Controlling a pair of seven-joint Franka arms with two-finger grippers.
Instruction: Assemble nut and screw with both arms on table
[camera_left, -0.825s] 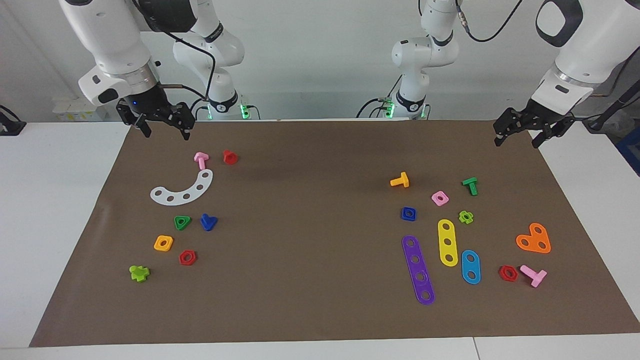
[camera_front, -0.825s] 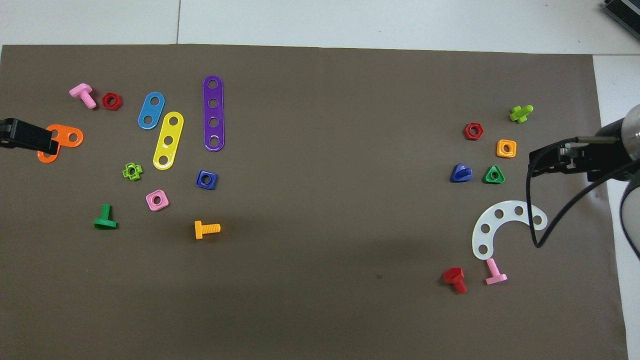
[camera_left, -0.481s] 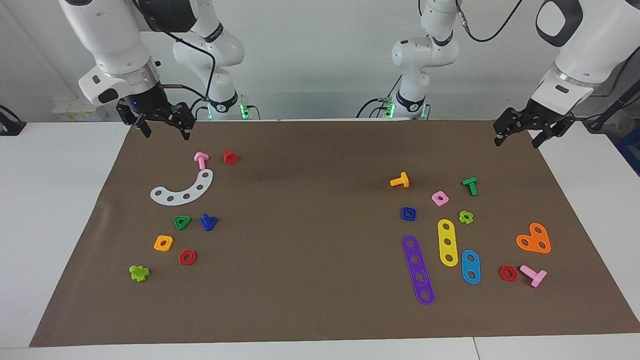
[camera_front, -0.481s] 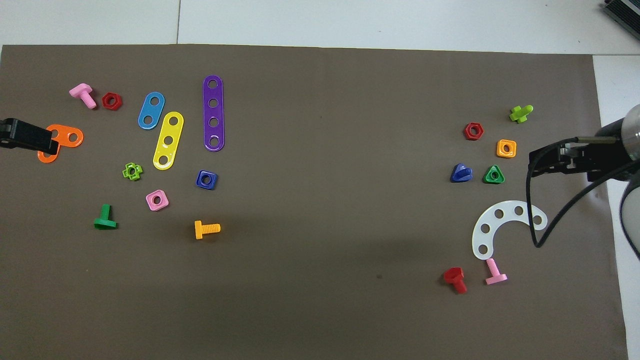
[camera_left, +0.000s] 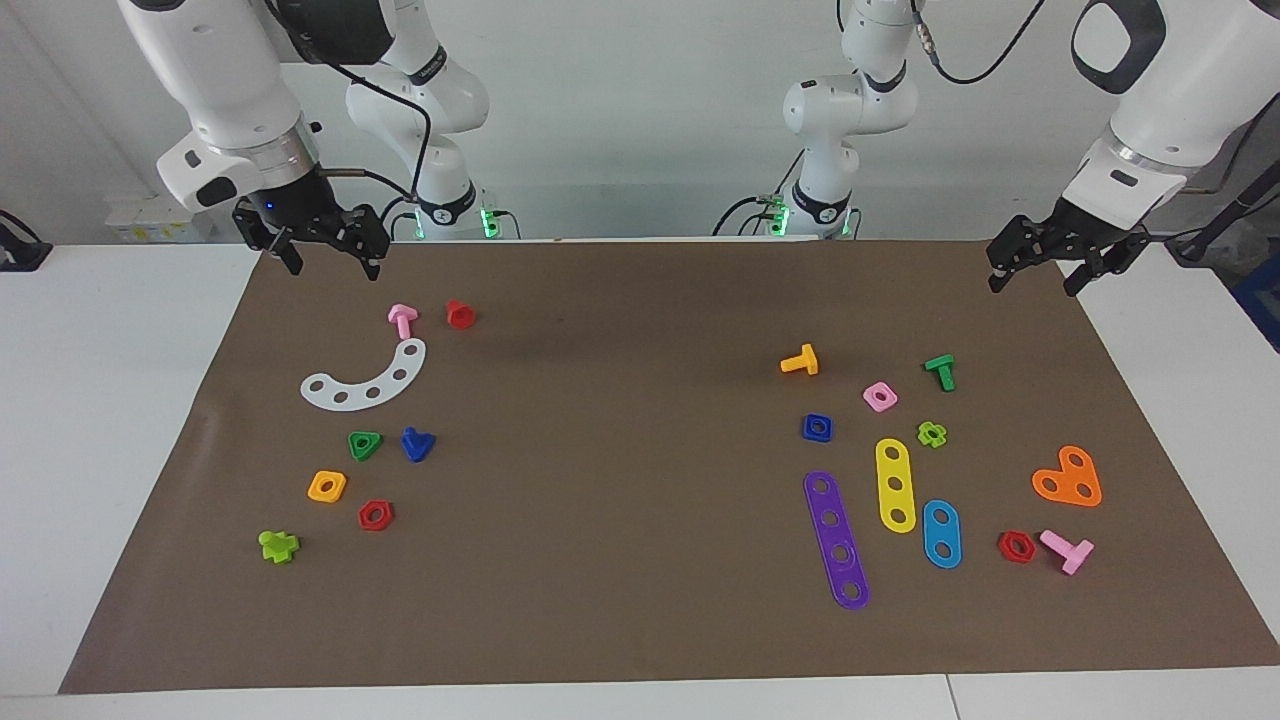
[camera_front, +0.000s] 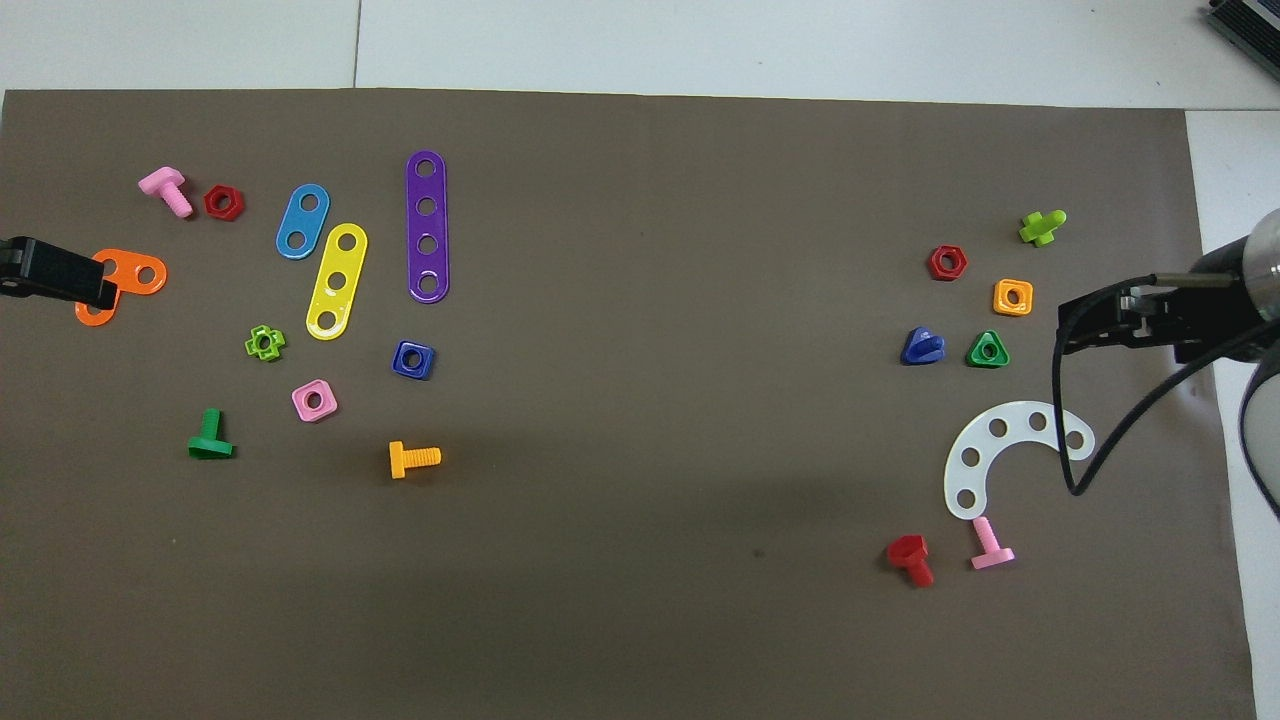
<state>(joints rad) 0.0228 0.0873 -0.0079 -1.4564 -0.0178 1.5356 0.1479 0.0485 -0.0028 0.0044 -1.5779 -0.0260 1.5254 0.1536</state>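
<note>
Here, both arms wait raised at the mat's robot-side corners, the left gripper (camera_left: 1035, 270) and right gripper (camera_left: 323, 252) wide open and empty, likely poised to fetch the blue nut (camera_left: 817, 427) and blue screw (camera_left: 416, 444), lying well apart at their respective ends.

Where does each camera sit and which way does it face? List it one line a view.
Facing view: high across the table, looking back at the robots; both arms show, right gripper and left gripper open above the mat's corners nearest the robots.
Overhead view: high above the robots' end, looking steeply down; only the left gripper and right gripper poke in.
Shared: both show the blue nut and blue screw, half a turn apart.
</note>
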